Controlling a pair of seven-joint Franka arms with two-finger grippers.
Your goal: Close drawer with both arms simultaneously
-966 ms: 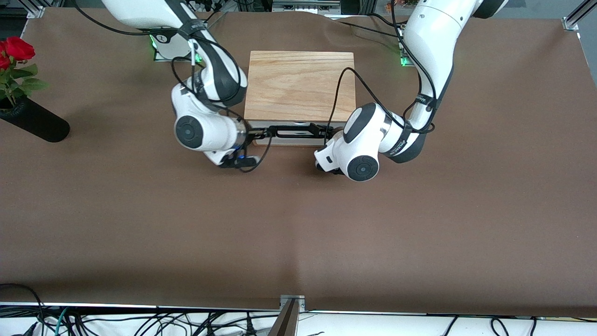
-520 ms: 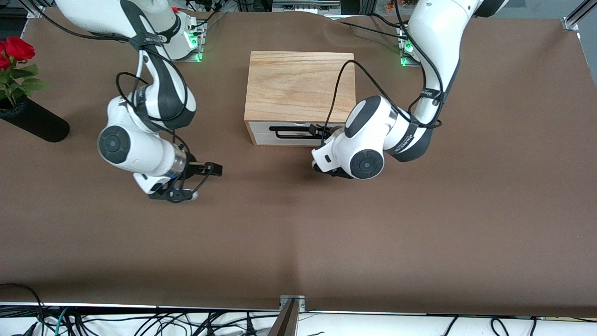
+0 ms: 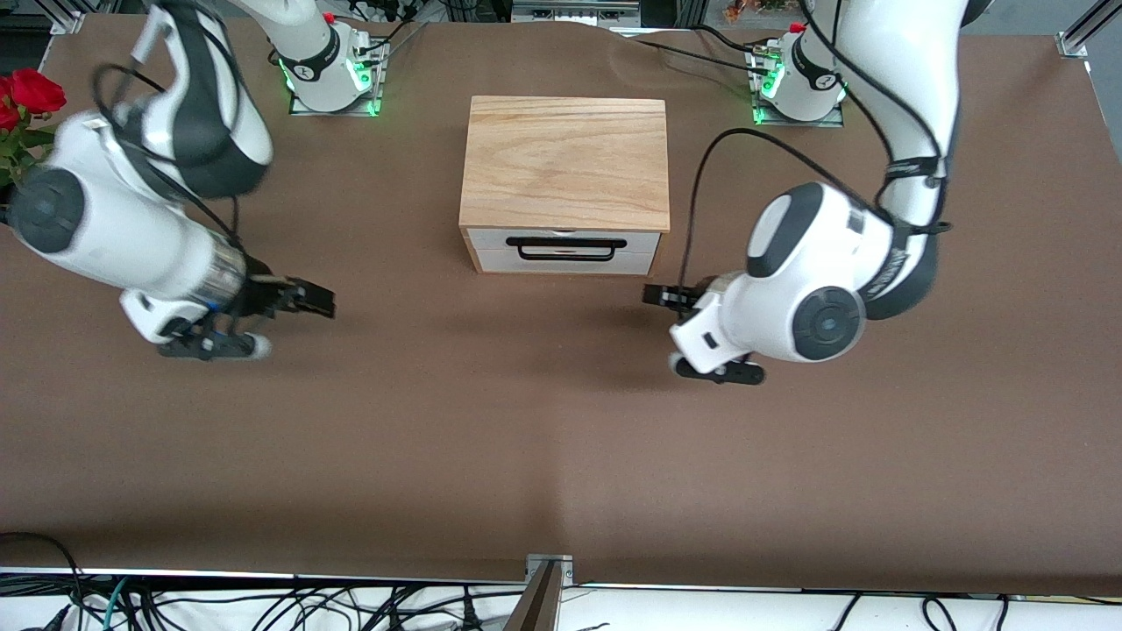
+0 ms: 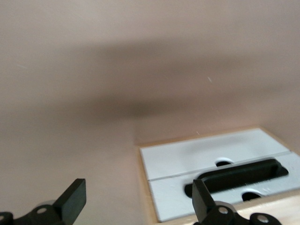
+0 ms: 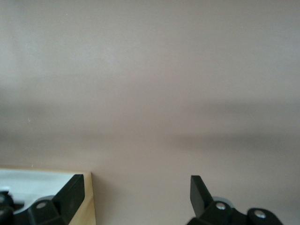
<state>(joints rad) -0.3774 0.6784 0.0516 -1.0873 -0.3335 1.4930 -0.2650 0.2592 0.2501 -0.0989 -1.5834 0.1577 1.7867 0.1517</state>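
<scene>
The drawer point(image 3: 491, 252) sits pushed flush into the light-wood box point(image 3: 565, 162), its white front and black bar handle point(image 3: 565, 258) facing the front camera. My left gripper point(image 3: 656, 295) hangs open over the table beside the box, toward the left arm's end, holding nothing. My right gripper point(image 3: 317, 302) is open too, over the table toward the right arm's end. The left wrist view shows the white drawer front point(image 4: 201, 157) and handle point(image 4: 243, 172) past the open left gripper point(image 4: 138, 201). In the right wrist view, only a box corner point(image 5: 88, 201) shows beside the open right gripper point(image 5: 137, 191).
A black vase point(image 3: 70, 230) with red roses point(image 3: 33, 90) lies at the table's edge at the right arm's end, close to the right arm's elbow. Both arm bases point(image 3: 329, 66) stand farther from the front camera than the box. Brown cloth point(image 3: 561, 438) covers the table.
Both grippers were at the drawer's front a second ago. The right arm drew away first, then the left, each toward its own end of the table. The drawer stays shut.
</scene>
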